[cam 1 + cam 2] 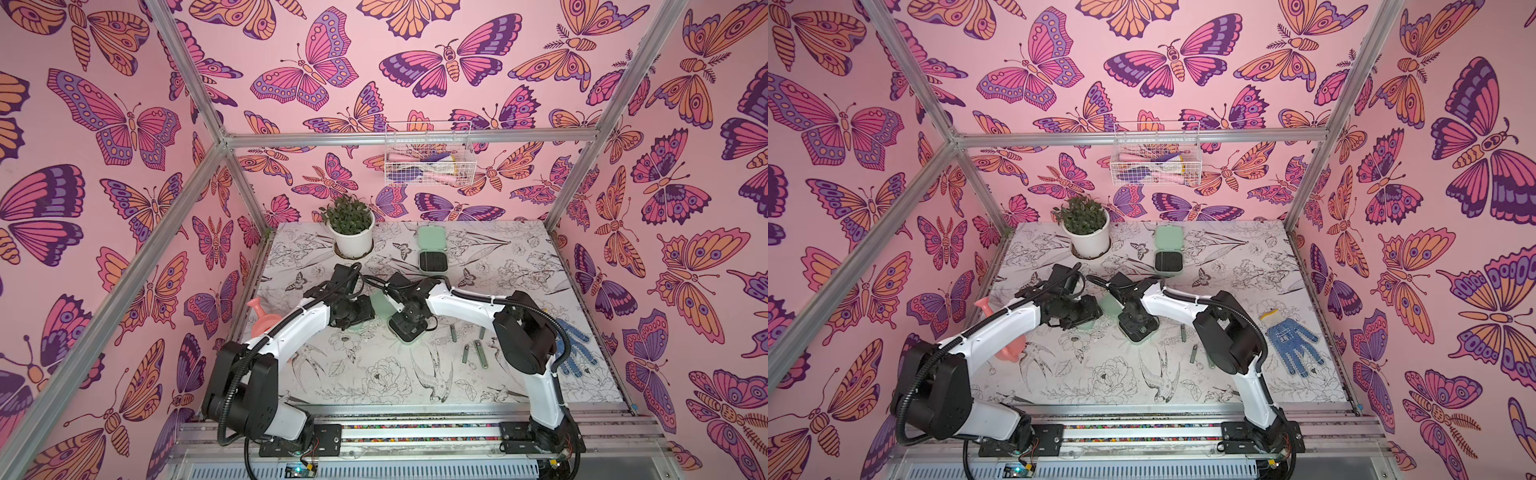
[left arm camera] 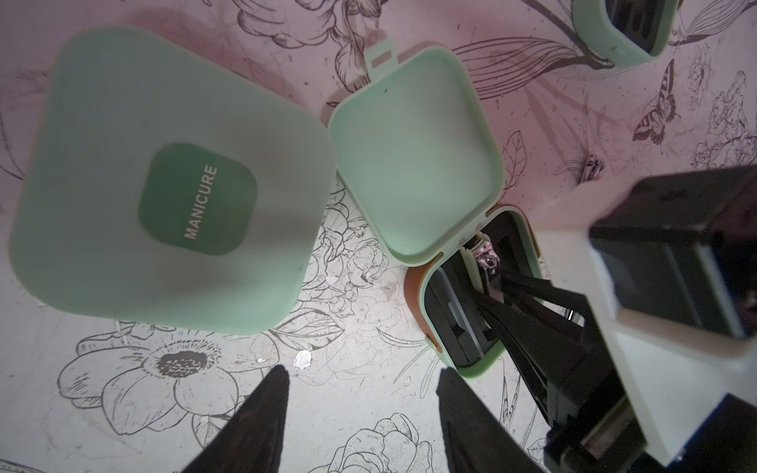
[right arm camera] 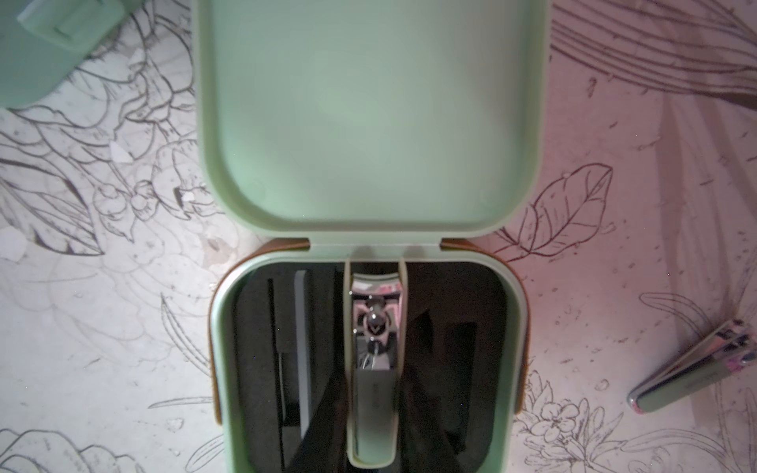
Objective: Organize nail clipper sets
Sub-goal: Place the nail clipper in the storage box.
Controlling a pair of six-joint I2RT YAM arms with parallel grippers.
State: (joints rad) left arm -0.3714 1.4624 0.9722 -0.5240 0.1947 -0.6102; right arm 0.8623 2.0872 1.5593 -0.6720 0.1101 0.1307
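Note:
A closed mint-green case (image 2: 176,184) labelled MANICURE lies beside an open case whose lid (image 2: 418,151) is folded back flat. My left gripper (image 2: 360,409) hovers open over bare table near both cases, with nothing between its fingers. My right gripper (image 3: 375,409) reaches into the open case's black-lined base (image 3: 471,368) and is shut on a grey-green nail clipper (image 3: 375,385), held lengthwise over the insert. In both top views the two grippers (image 1: 353,311) (image 1: 409,328) meet at mid-table. A second open case (image 1: 432,253) lies farther back. Several loose clippers (image 1: 473,353) lie to the right.
A potted plant (image 1: 349,232) stands at the back left. A pink watering can (image 1: 262,316) sits under my left arm, and a blue dotted glove (image 1: 1291,345) lies at the right edge. A wire basket (image 1: 430,162) hangs on the back wall. One loose clipper (image 3: 696,376) lies beside the open case.

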